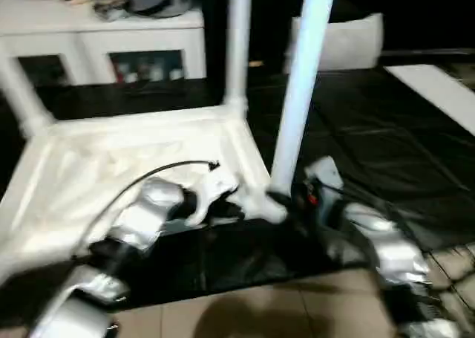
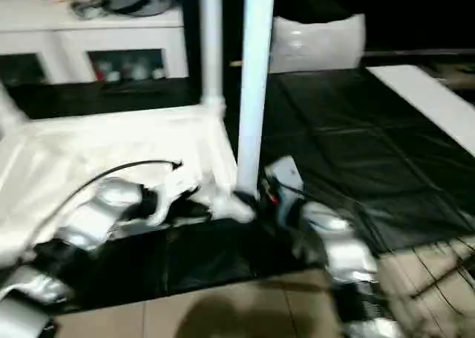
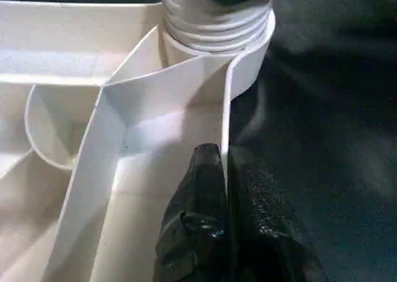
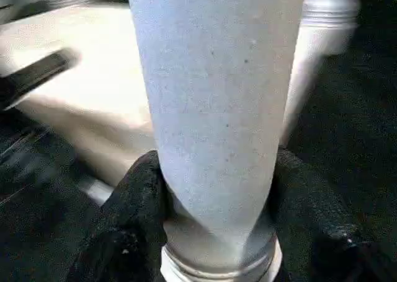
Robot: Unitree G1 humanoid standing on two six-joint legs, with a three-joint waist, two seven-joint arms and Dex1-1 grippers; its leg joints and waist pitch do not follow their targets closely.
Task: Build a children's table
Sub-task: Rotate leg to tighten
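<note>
Black floor mat (image 1: 386, 152), tan tiles (image 1: 245, 308), white cabinet (image 1: 96, 41)

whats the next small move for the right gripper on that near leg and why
Probably turn the leg further into its corner socket: the right gripper grips it low, threads still show above the socket, and the left gripper pinches the table rim steady.

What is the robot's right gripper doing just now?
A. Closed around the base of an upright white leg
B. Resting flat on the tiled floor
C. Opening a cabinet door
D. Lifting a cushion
A: the right gripper has a black finger on each side of the white leg, just above its threaded end at the tabletop's near corner.
</note>
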